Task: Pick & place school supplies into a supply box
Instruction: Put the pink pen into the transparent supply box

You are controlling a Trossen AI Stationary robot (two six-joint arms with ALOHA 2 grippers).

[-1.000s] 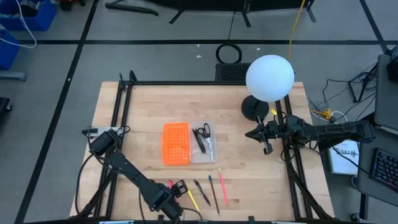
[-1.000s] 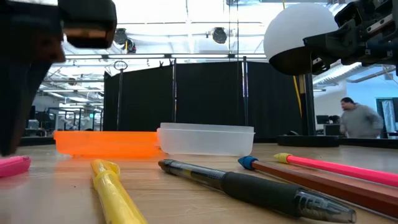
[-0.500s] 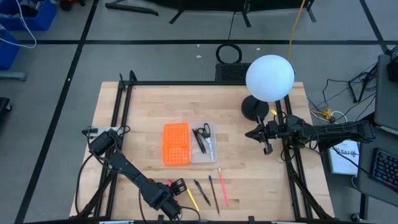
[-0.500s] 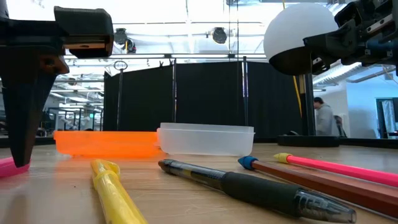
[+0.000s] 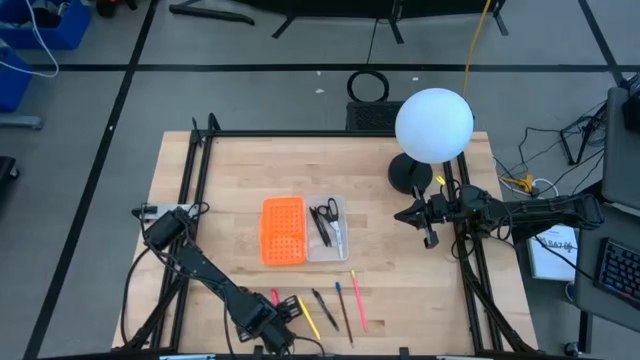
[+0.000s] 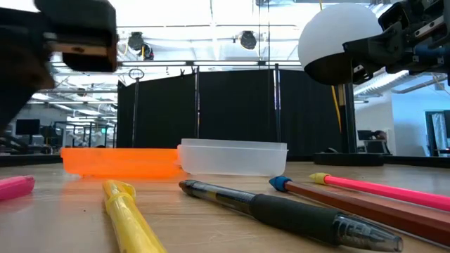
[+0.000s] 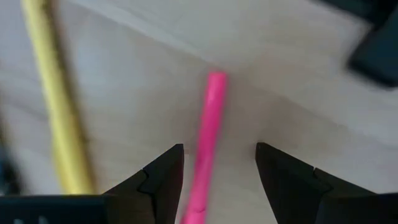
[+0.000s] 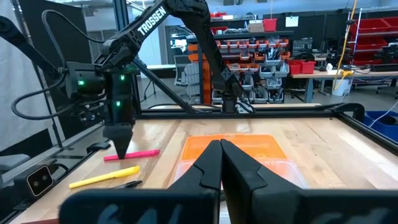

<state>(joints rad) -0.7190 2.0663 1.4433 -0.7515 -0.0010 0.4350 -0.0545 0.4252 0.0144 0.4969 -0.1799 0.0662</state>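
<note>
Here, at the desk's (image 5: 230, 170) near edge, the left hand (image 7: 219, 171) hangs over a pink pen (image 7: 208, 140), its two dark fingers spread wide with the pen's shaft lying between their tips, not gripped. In the right wrist view the same hand points straight down, tips just at the pink pen on the wood, and the arm above it carries white lettering that reads "TROSSEN" (image 8: 152, 20). Just beside the pink pen lies a yellow pen (image 5: 308, 317). Next along the near edge come a black pen (image 5: 323, 303), a pencil with a blue end (image 5: 343, 309) and a pink pencil (image 5: 358, 299), all lying flat and apart from one another.

Farther in, near the middle of the desk, sits the supply box (image 5: 303, 230), opened flat: the orange gridded half on the left, the clear tray joined to it on the right. In the clear tray lie black-handled scissors (image 5: 331, 222) and two dark pens.

Farthest off, by the desk's right rail, the right hand (image 5: 430, 238) hangs above the wood with its fingers pressed together, holding nothing. Behind it stands a white globe lamp (image 5: 433, 125) on a black base.
</note>
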